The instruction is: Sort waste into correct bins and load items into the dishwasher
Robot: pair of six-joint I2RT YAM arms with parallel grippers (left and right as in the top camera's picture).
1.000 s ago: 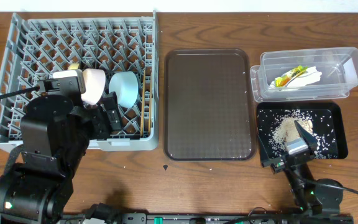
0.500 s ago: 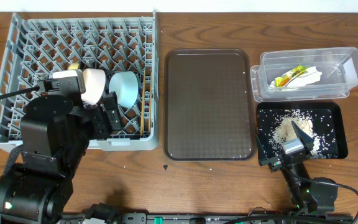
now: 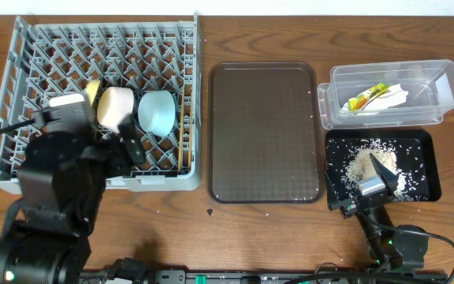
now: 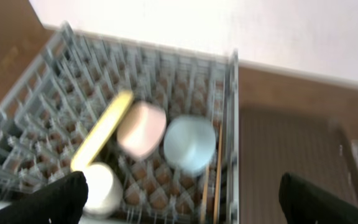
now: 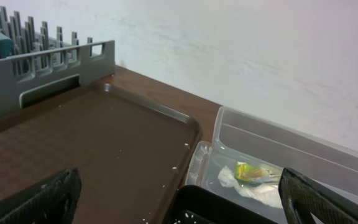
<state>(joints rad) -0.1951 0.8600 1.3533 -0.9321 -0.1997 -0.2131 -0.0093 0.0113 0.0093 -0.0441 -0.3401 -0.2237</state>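
While left gripper [image 4: 182, 196] and right gripper [image 5: 182, 199] gape wide, empty, brown tray [image 3: 265, 132] lies between rack [image 3: 77, 55] and black tray [image 3: 422, 188].

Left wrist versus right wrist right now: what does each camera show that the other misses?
Only the left wrist shows the round yellow plate on edge, the pinkish-white bowl, the white cup and the two thin wooden chopsticks, all in the rack. Only the right wrist shows the green-and-orange wrapper packet and the crumpled white napkin inside the clear plastic tub, plus the rim of the shallow black tray. Both show the grey plastic dish rack, the brown serving tray and the light blue bowl, a mere sliver in the right wrist view.
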